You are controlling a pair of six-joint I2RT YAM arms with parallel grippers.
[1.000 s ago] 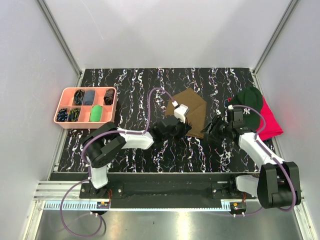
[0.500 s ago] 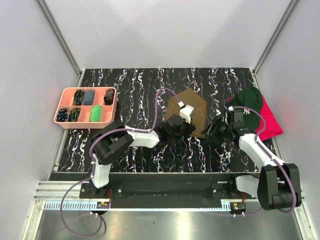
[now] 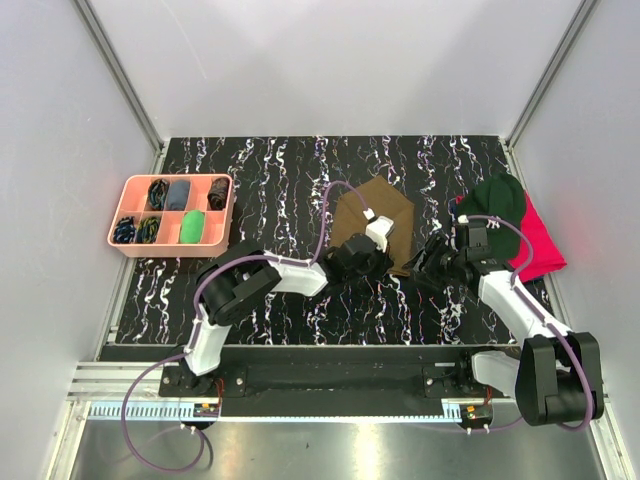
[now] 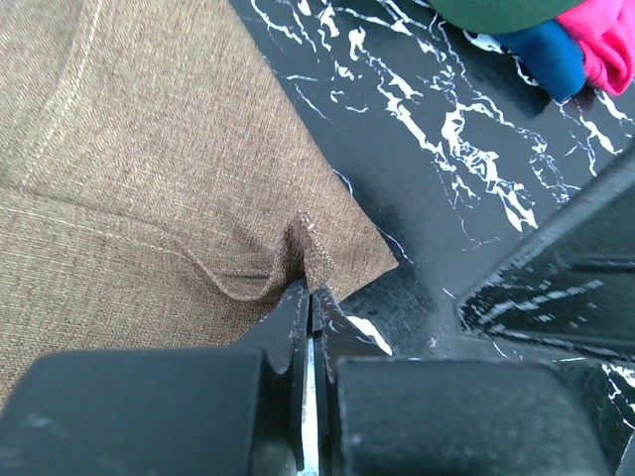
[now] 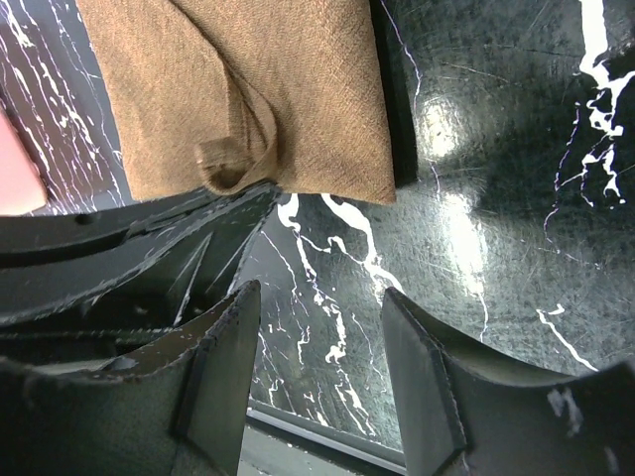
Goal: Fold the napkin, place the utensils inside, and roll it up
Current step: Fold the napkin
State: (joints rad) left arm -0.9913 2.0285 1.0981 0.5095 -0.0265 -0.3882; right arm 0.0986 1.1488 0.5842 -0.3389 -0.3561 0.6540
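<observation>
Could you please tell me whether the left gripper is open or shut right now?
Shut. In the left wrist view the left gripper has its tips pressed together on a corner of the napkin, which puckers up between them.

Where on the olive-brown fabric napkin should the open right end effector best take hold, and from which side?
Likely the flat corner of the olive-brown fabric napkin facing the right end effector, approached low from the right: that edge lies free, while the left end effector pinches the puckered corner.
</observation>
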